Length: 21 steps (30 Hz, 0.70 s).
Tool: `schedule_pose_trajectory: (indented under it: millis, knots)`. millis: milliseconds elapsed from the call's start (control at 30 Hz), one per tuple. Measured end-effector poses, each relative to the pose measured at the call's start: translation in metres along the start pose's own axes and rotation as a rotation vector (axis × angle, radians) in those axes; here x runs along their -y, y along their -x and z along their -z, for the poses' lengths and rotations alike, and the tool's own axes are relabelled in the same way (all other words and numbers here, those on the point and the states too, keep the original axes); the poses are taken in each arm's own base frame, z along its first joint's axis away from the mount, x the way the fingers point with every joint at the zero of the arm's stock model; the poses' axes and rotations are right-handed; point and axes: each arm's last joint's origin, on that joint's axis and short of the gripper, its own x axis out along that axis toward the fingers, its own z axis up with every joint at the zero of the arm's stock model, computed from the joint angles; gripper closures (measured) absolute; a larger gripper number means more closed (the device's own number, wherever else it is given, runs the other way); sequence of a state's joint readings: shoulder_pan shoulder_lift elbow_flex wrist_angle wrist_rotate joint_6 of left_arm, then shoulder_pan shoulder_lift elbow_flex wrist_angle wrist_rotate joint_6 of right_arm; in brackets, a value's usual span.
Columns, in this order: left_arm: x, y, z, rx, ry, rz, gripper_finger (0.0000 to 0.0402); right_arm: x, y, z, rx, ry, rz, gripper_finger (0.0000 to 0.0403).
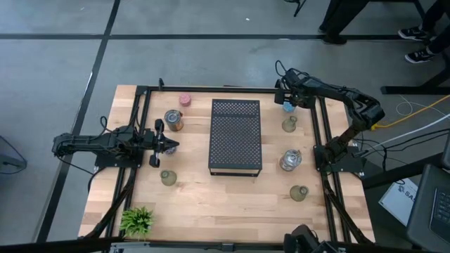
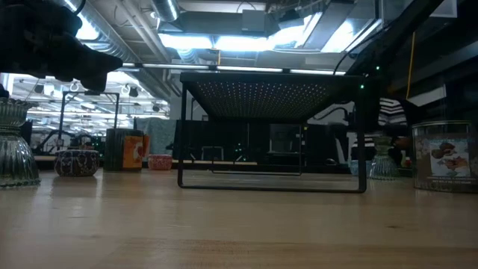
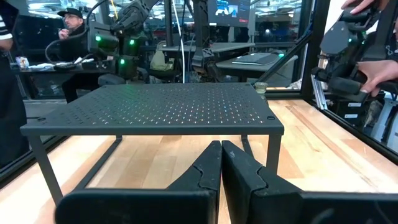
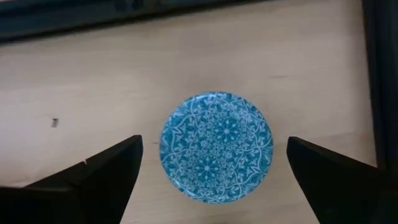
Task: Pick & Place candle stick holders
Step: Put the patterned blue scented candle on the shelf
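Wooden tabletop (image 1: 211,197), upper right of frame: right gripper (image 4: 214,165) wide open, empty, above blue patterned round holder (image 4: 216,147). Left gripper (image 3: 221,163) closed, empty, centre-left, facing black perforated tray (image 3: 161,107). No legible writing except "SA" on white sheet off table's right near corner.

From my cameras I can read almost nothing. The one legible bit is on a white sheet (image 1: 404,200) on the floor off the table's right near corner: it begins with the capitals "SA", and the rest is cut off by the equipment beside it. The glass holder (image 2: 444,157) on the right carries a printed picture, but any wording on it is too blurred for me to make out. The orange label on the jar on the table's left side has print too small to read.
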<state>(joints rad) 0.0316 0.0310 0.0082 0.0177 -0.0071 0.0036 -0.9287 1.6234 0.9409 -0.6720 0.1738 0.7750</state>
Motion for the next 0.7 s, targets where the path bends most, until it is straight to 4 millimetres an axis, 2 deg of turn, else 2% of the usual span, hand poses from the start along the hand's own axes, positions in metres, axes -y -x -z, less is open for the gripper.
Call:
schedule_pose_trajectory:
  millis: [367, 533, 700]
  knots:
    - [0.000, 0.000, 0.000, 0.000, 0.000, 0.000, 0.0395, -0.005, -0.020, -0.001, -0.019, 0.031, 0.015, 0.0003]
    - [0.000, 0.000, 0.000, 0.000, 0.000, 0.000, 0.0395, -0.006, -0.021, -0.001, -0.019, 0.035, 0.016, 0.0006]
    - [0.000, 0.000, 0.000, 0.000, 0.000, 0.000, 0.0395, -0.006, -0.021, -0.001, -0.019, 0.038, 0.015, 0.0028]
